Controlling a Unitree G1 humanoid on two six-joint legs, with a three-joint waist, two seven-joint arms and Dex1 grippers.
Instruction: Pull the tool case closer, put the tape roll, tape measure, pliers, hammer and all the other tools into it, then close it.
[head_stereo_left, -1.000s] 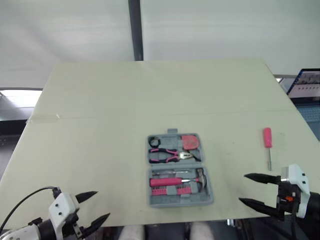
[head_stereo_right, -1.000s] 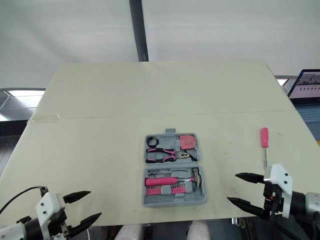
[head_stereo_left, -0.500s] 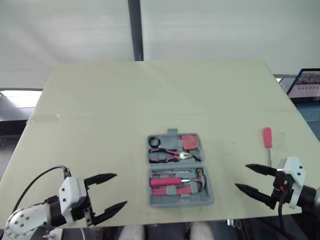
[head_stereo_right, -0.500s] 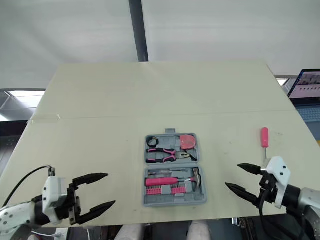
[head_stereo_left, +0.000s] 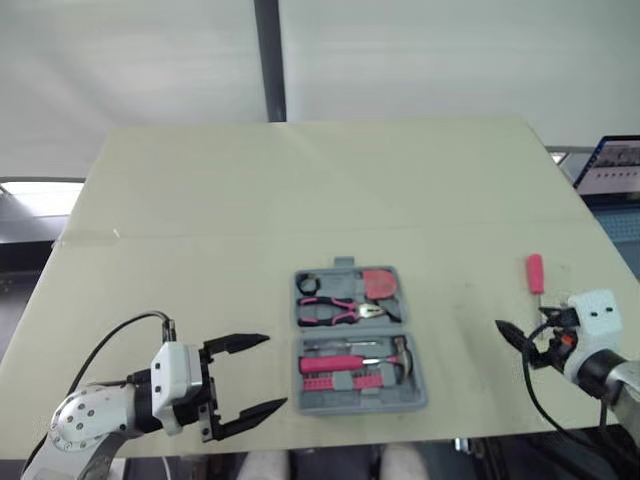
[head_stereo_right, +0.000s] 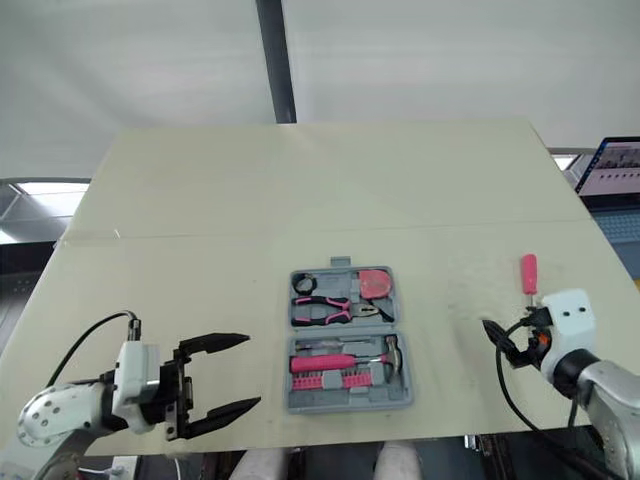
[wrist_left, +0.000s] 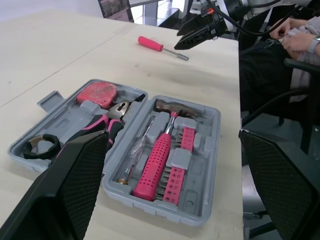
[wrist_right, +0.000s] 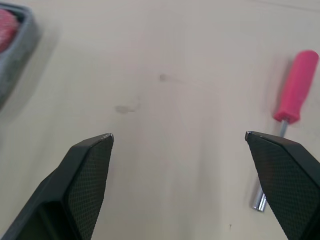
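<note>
Tool case (head_stereo_left: 360, 404) lies open at middle of table (head_stereo_left: 300, 190), near front edge. Tape roll (head_stereo_left: 308, 283), tape measure (head_stereo_left: 380, 283), pliers (head_stereo_left: 335, 308), hammer (head_stereo_left: 400, 350) inside. Screwdriver (head_stereo_left: 535, 273) out on table, off to right. Right gripper (wrist_right: 179, 136) near it, wide open, empty. Left gripper (head_stereo_left: 277, 370) beside case, wide open, empty. Step, I think: fetch screwdriver. Next: right gripper must reach handle, then close on it.

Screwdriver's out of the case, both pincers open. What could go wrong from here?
1. The screwdriver lies to one side of the open right pincer, not centred between its tips; closing here may roll it away.
2. The tool case sits near the table's near edge; a shove from the left pincer could slide it off.
</note>
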